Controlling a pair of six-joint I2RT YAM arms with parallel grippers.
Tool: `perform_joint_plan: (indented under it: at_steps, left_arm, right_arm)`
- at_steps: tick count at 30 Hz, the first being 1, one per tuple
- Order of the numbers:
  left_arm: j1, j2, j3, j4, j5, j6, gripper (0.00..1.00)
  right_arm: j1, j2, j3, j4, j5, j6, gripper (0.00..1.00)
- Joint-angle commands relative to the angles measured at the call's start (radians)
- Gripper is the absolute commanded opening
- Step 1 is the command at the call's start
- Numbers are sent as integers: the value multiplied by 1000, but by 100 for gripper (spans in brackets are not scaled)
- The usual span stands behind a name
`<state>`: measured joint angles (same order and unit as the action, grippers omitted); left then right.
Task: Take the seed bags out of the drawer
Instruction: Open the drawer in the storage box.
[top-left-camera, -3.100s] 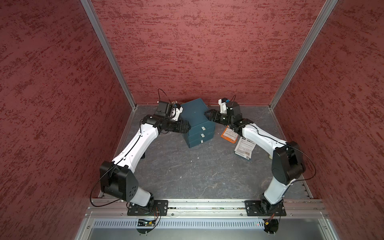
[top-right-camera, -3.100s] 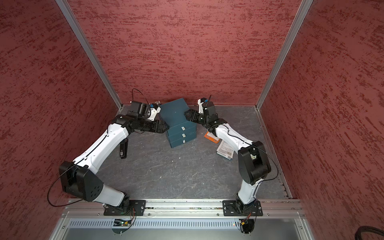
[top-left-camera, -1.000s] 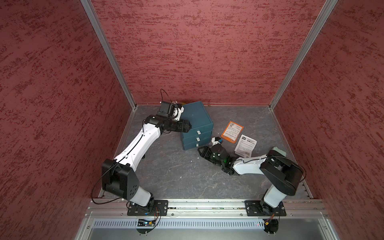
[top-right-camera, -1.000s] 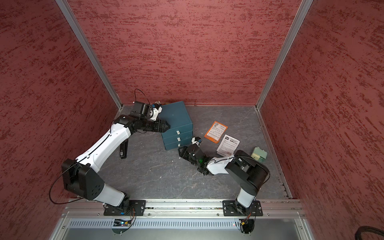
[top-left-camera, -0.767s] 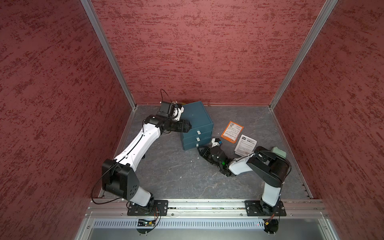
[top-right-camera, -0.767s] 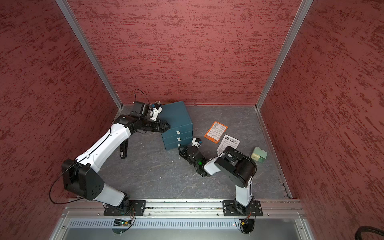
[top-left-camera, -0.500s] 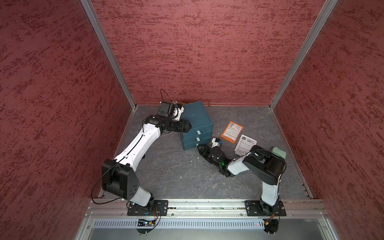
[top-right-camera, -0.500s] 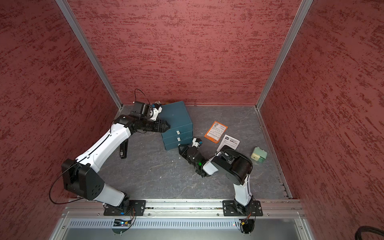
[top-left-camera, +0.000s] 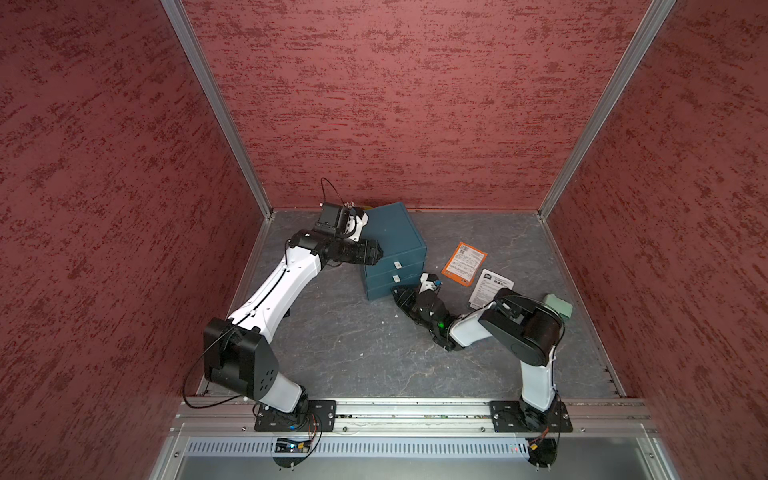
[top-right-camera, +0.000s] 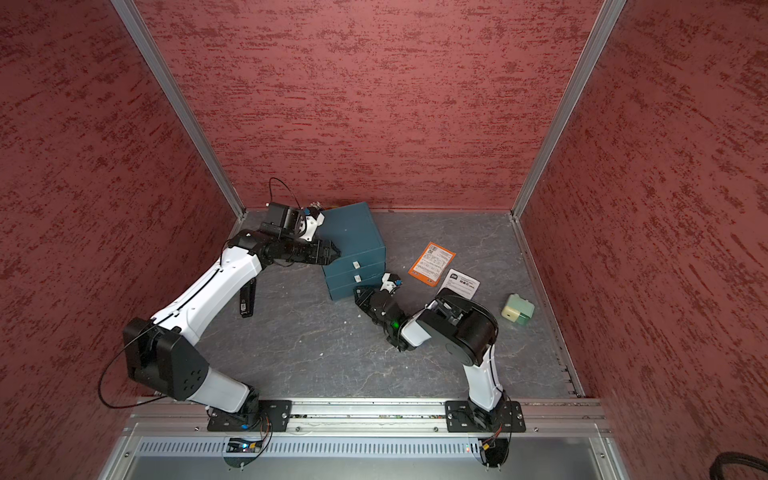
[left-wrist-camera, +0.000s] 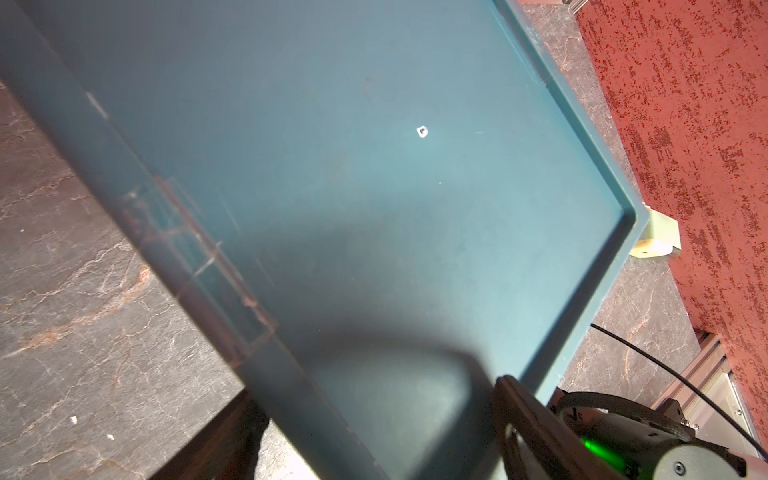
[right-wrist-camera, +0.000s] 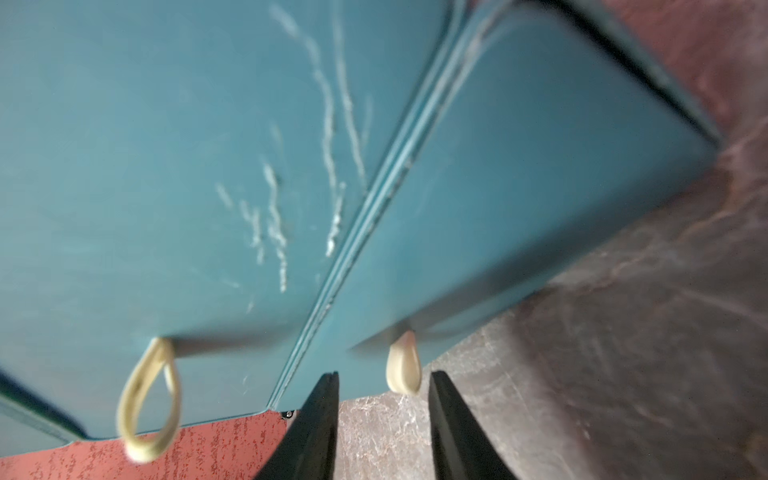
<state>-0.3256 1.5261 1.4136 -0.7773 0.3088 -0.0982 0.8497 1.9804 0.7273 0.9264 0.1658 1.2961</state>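
- Red walls (top-left-camera: 374, 104) enclose a grey floor (top-left-camera: 353, 353). In a top view we see the orange bag (top-left-camera: 464, 258) and white bag (top-left-camera: 490, 288) lying flat on it, just beside the teal cabinet (top-left-camera: 395, 237).
- Left wrist: we see the left gripper (left-wrist-camera: 376, 390) spread wide, one finger against each side of the cabinet's corner.
- Right wrist: we see the right gripper (right-wrist-camera: 382, 376) narrowed, one finger on each side of a drawer's loop (right-wrist-camera: 403, 365), with gaps left.
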Motion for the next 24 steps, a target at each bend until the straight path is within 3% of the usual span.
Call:
perform_joint_plan:
  at_steps: [1, 11, 16, 24]
  left_arm:
    - [-11, 6, -10, -29, 18, 43, 87]
    - [-4, -2, -17, -29, 25, 46, 87]
    - [-5, 4, -10, -30, 30, 47, 87]
    - [-3, 7, -11, -27, 29, 47, 87]
  right_arm:
    - [6, 28, 29, 23, 34, 19, 36]
    - [7, 52, 40, 45, 70, 42, 16]
    - [9, 42, 35, 23, 61, 42, 0]
    - [35, -16, -41, 9, 63, 52, 0]
